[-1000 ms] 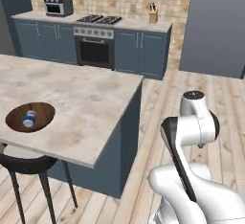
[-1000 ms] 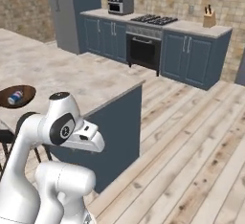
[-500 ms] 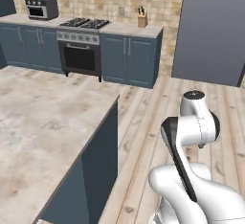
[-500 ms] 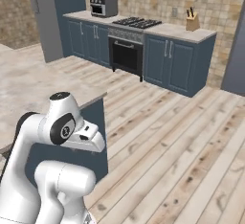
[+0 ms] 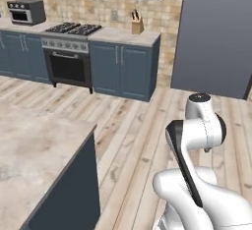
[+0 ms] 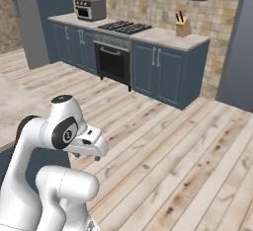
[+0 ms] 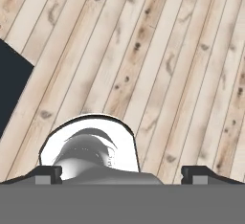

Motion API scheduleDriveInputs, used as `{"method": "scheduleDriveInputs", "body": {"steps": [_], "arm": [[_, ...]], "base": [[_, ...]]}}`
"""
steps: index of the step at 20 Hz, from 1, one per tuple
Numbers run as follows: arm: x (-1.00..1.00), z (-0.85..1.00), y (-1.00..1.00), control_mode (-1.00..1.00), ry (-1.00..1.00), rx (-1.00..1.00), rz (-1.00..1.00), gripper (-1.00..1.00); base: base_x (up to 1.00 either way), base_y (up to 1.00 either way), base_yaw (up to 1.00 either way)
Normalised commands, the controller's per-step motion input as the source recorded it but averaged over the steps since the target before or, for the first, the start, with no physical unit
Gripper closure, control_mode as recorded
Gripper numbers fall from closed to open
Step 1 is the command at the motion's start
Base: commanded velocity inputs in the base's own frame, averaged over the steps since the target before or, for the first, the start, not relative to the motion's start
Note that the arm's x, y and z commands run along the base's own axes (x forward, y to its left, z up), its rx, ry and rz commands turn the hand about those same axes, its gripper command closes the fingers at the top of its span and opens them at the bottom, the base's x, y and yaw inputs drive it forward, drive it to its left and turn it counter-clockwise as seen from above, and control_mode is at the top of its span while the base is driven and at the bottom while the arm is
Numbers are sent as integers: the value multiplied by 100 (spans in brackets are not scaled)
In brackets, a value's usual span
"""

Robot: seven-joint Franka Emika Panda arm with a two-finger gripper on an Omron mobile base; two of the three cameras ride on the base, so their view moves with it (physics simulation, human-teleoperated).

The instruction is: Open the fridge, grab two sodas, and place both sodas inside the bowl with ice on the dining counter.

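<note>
1. The white Franka Panda arm with dark joints (image 5: pixel 197 140) is folded compactly above its base: the lower links rise, then bend back on themselves at a dark-trimmed elbow.
2. In the right base view, the same arm (image 6: pixel 54 141) shows a rounded upper joint with a dark circular cap; the wrist section projects forward and slightly downward from it.
3. The two-finger gripper (image 7: pixel 122 174) points down toward the floor.
4. The two small dark fingertips (image 7: pixel 48 173) stand far apart at opposite sides of the hand view, jaws spread wide, nothing between them.
</note>
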Motion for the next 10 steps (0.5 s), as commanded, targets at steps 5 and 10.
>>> {"method": "scheduleDriveInputs", "body": {"steps": [5, 10], "arm": [[0, 0, 0, 100, 0, 0, 0, -100], [0, 0, 0, 100, 0, 0, 0, -100]], "base": [[100, -83, 4], [100, -79, 6]]}}
